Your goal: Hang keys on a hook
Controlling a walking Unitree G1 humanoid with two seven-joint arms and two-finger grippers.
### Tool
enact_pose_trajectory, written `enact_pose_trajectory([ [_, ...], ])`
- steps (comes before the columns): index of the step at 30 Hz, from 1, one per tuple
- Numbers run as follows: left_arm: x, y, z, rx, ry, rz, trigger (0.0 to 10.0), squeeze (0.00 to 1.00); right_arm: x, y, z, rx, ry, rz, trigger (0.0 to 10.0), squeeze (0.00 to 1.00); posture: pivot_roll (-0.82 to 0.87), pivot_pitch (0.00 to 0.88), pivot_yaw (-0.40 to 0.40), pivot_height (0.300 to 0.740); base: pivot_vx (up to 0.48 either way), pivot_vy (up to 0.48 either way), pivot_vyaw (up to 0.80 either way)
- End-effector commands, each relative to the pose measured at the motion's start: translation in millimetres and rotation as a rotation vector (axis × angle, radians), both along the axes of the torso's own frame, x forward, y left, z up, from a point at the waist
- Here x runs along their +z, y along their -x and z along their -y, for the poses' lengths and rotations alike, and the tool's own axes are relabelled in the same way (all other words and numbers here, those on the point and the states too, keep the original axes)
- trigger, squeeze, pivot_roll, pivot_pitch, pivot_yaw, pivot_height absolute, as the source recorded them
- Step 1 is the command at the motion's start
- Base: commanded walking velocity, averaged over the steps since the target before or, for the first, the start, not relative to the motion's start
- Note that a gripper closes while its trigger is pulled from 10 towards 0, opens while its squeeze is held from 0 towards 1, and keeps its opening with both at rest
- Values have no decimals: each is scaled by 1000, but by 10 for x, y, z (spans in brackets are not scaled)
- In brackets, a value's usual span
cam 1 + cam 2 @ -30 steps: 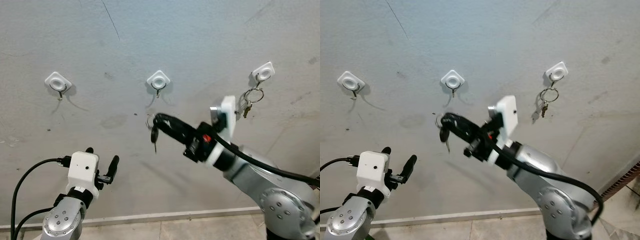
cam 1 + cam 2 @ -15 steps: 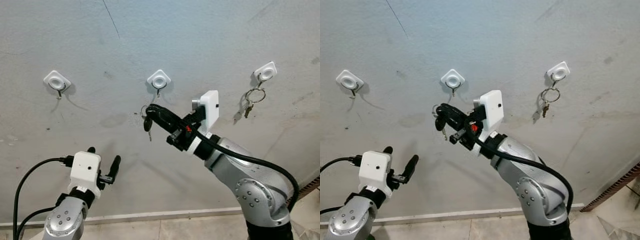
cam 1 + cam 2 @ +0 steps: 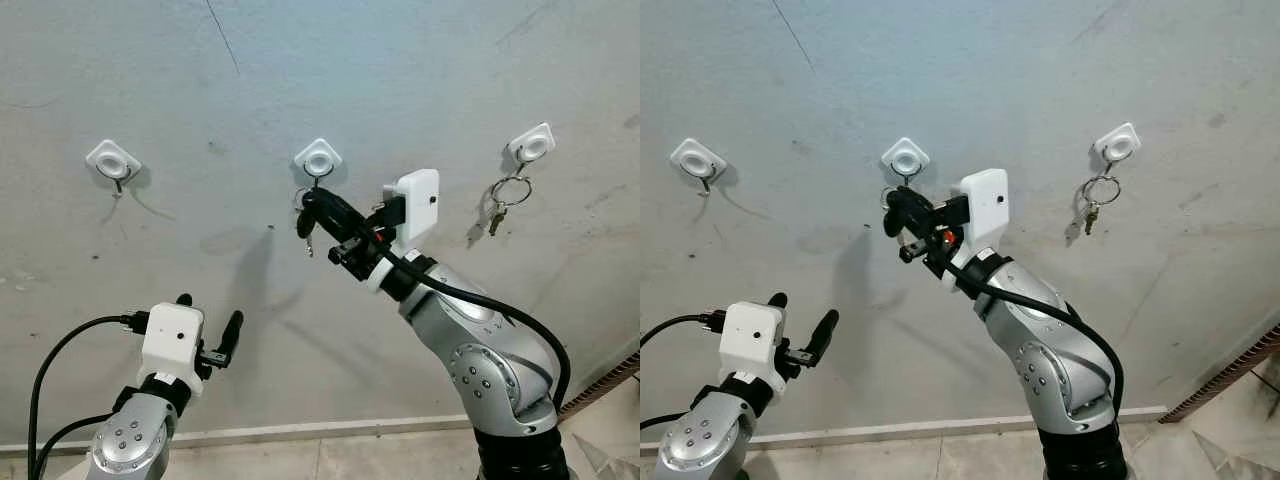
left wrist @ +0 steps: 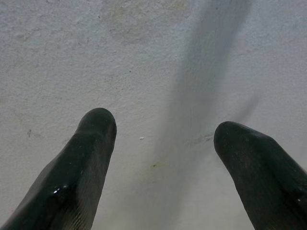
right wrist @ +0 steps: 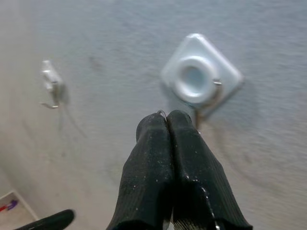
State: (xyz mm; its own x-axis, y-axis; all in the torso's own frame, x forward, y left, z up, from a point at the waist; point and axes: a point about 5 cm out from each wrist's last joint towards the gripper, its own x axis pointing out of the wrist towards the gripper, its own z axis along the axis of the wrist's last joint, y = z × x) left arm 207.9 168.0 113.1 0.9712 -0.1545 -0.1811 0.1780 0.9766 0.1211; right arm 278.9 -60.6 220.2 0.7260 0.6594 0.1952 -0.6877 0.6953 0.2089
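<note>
Right gripper brings keys beneath hook.

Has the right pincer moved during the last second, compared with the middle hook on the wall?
Yes. The right pincer, shut on the keys, has come closer to the middle hook and is now just under it.

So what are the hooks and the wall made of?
The middle hook looks like a glossy white plastic pad, smooth and shiny, with a thin grey wire hook under it, probably metal. The wall looks like rough, matte grey plaster or concrete, speckled and cracked. The right claw holds the keys just below that hook.
</note>
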Motion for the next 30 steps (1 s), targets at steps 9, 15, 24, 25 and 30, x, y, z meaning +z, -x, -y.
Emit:
enact_pose_trajectory([
  [9, -7, -7, -1, 2, -7, -1, 10000, 0, 36, -97, 53, -88, -10, 15, 10000, 0, 103, 15, 29, 740, 0, 0, 0],
  [15, -10, -8, 4, 0, -6, -1, 10000, 0, 30, -131, 62, -108, -18, 8, 10000, 0, 103, 13, 29, 740, 0, 0, 0],
  [24, -13, -9, 6, 2, -4, -3, 10000, 0, -19, -156, 51, -123, -2, -17, 10000, 0, 104, 11, 28, 740, 0, 0, 0],
  [25, -12, -10, 7, 2, -5, -2, 10000, 0, -24, -155, 46, -120, -3, -20, 10000, 0, 106, 8, 25, 740, 0, 0, 0],
  [30, -12, -10, 9, 2, -6, -1, 10000, 0, -42, -149, 33, -120, 2, -22, 10000, 0, 106, 9, 26, 740, 0, 0, 0],
])
